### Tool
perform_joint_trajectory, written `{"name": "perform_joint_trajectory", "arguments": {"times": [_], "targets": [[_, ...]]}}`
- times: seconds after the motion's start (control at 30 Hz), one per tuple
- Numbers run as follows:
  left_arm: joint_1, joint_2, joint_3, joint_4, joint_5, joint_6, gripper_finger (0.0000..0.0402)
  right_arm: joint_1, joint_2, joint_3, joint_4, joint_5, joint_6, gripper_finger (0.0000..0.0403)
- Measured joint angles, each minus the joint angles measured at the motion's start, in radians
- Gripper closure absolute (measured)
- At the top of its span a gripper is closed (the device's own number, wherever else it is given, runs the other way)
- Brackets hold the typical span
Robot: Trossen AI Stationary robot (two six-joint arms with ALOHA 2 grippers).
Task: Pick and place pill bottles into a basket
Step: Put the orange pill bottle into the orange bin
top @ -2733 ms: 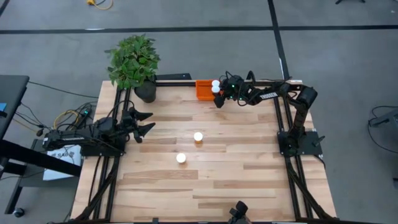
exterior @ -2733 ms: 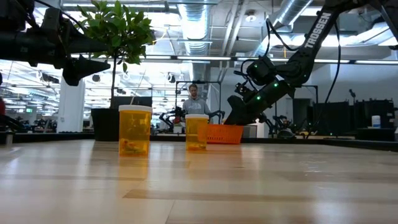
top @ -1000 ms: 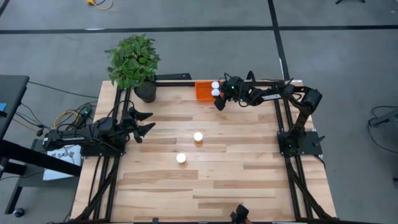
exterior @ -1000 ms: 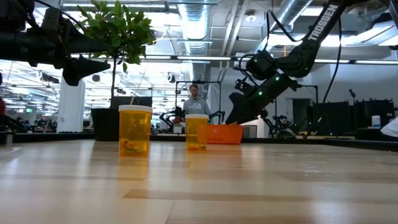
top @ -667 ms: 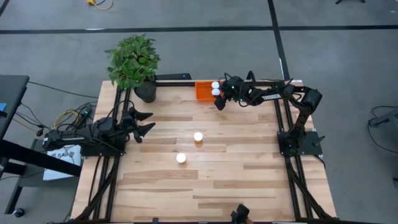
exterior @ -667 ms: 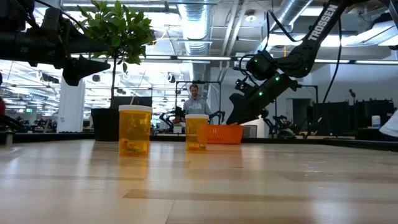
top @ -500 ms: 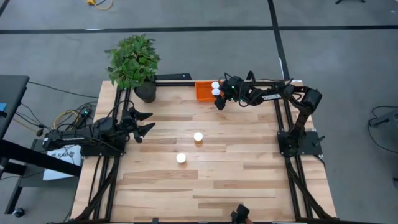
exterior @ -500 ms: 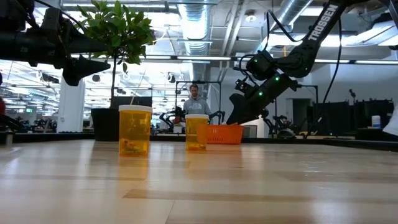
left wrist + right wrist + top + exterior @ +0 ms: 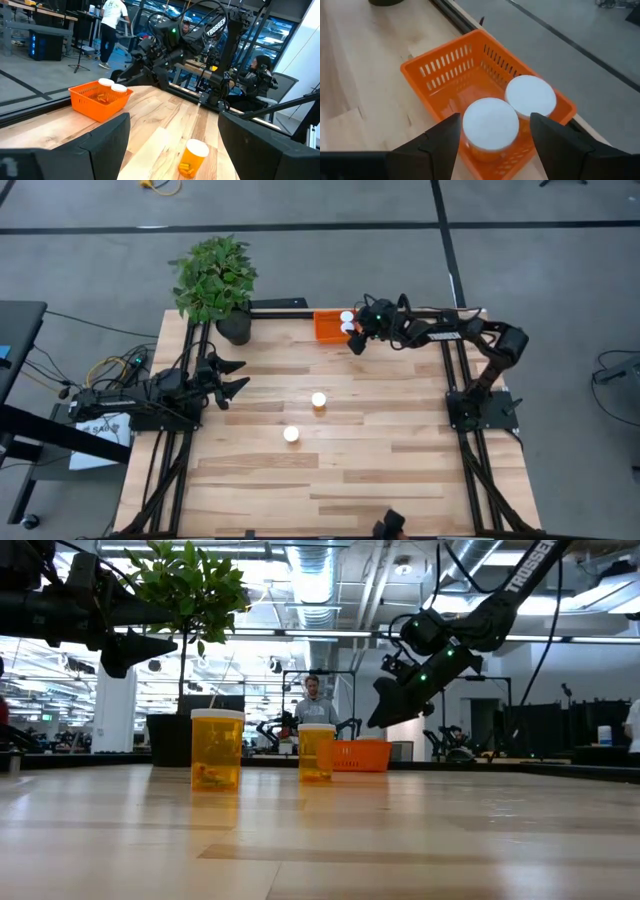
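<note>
The right end effector [image 9: 352, 340] hangs above the near rim of the orange basket [image 9: 326, 326] at the far edge of the wooden surface [image 9: 330, 460], lifted clear of it in the low view [image 9: 378, 718]. Its fingers [image 9: 555, 150] are spread wide with nothing between them; in the right wrist view they frame the basket from above. 2 pill bottles stand upright inside the basket, side by side with caps touching or nearly so: 1 [image 9: 490, 125] close under the end effector, between its fingertips in that view, and the other [image 9: 530, 96] just beyond it toward the basket's far wall. 2 more pill bottles stand upright on the open surface, well apart from the basket: 1 [image 9: 319, 400] near the middle and 1 [image 9: 291, 434] nearer the front. The left end effector [image 9: 236, 377] waits at the left side of the surface, open and empty, beside a potted plant [image 9: 214, 278].
</note>
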Motion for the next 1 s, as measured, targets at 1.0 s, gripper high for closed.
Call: {"name": "perform_joint_trajectory", "arguments": {"times": [1.0], "targets": [[0.0, 0.0, 0.0, 0.0, 0.0, 0.0, 0.0109, 0.423, -0.915, 0.0, -0.634, -0.112, 0.551, 0.0171]]}}
